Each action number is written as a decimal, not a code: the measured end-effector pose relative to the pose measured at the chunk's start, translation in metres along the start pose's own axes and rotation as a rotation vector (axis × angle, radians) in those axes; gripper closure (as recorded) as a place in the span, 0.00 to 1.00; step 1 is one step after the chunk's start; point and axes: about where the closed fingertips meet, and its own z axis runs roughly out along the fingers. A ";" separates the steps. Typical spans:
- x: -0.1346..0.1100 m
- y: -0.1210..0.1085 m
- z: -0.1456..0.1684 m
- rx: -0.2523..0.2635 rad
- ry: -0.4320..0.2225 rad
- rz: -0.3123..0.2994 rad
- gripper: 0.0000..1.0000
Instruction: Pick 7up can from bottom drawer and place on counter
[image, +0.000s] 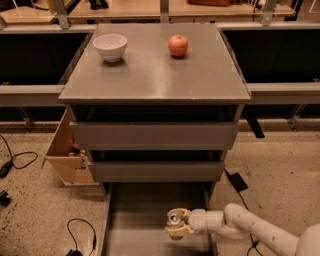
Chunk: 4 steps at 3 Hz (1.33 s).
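Note:
The bottom drawer (135, 220) is pulled out below the cabinet, its grey floor showing. The 7up can (175, 218) shows its shiny silver top over the drawer's right part. My gripper (176, 224) reaches in from the lower right on a white arm and is shut on the can, fingers on either side of it. The can is held above the drawer floor. The counter (155, 75) is the grey-brown cabinet top higher up in the view.
A white bowl (110, 47) and a red apple (178, 45) stand on the counter's far part. Two shallower drawers (155, 135) sit partly open above the bottom one. A wooden box (67, 152) stands at the cabinet's left. Cables lie on the floor.

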 end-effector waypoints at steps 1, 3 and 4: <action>-0.092 0.003 -0.058 0.011 -0.029 0.049 1.00; -0.294 0.000 -0.148 0.123 -0.042 -0.014 1.00; -0.372 -0.003 -0.181 0.198 -0.037 -0.038 1.00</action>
